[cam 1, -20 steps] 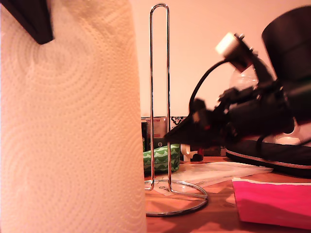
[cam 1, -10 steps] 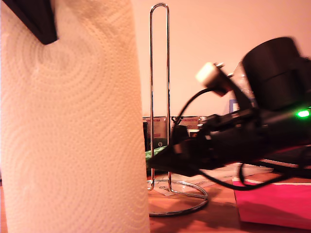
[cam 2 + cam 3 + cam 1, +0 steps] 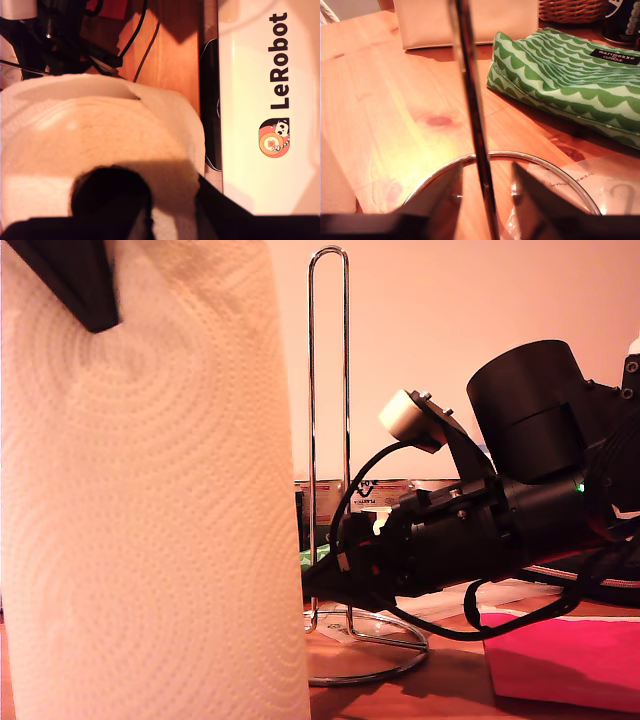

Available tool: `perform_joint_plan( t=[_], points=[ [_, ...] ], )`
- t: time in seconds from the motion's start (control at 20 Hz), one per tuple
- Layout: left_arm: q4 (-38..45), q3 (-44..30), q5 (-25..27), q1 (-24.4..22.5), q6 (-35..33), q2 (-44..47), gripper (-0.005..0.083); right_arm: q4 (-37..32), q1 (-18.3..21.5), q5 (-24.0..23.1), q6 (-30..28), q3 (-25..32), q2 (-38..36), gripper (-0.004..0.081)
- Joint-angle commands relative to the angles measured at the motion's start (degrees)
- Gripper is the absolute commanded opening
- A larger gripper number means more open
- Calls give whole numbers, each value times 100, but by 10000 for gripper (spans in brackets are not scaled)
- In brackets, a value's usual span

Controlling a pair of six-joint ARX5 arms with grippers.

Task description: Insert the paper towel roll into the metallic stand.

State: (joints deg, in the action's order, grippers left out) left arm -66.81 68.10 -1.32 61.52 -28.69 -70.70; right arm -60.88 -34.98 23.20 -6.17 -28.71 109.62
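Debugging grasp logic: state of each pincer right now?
My first gripper: shut on the paper towel roll.
My second gripper: open, straddling the metallic stand.

Paper towel roll [image 3: 150,500]: big white cylinder, soft paper w/ embossed dotted concentric circles, upright, fills nearly the left half of the exterior view top to bottom, top edge cut off by frame. In the first wrist view it [image 3: 100,145] shows from above as a broad rounded white mass, lower left of frame; core hole prob. under the dark shadow, can't tell.

Metallic stand [image 3: 330,440]: thin shiny chrome wire, tall narrow upright loop, centre of the exterior view, just right of the roll, rising from a flat round ring base [image 3: 385,655] on the wood tabletop. Second wrist view: upright wire [image 3: 472,115] runs down frame centre to the ring.
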Motion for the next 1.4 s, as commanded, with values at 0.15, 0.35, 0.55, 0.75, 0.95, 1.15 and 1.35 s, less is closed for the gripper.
perform_joint_plan(
  t=[0.15,0.35,0.55,0.75,0.95,1.15,1.35],
  points=[
    [79,-15,35,9,20,-87,-20,-15,-15,-13,-170,9,48,-13],
    [33,-7,205,-35,20,-76,-20,-13,-15,-15,-232,9,46,-13],
    [-299,321,380,-76,24,-50,-20,59,-15,-20,-275,9,42,-13],
    [-546,935,389,-166,26,13,-20,192,-26,-90,-289,9,-94,-13],
    [-839,1342,647,-289,22,22,-20,590,-31,-151,-474,9,-442,-13],
    [-1088,1683,975,-522,-26,35,-20,1154,-76,-389,-675,9,-824,-13],
    [-1088,2234,984,-682,-42,68,-20,1469,-227,-605,-782,9,-1045,-13]
  ],
)
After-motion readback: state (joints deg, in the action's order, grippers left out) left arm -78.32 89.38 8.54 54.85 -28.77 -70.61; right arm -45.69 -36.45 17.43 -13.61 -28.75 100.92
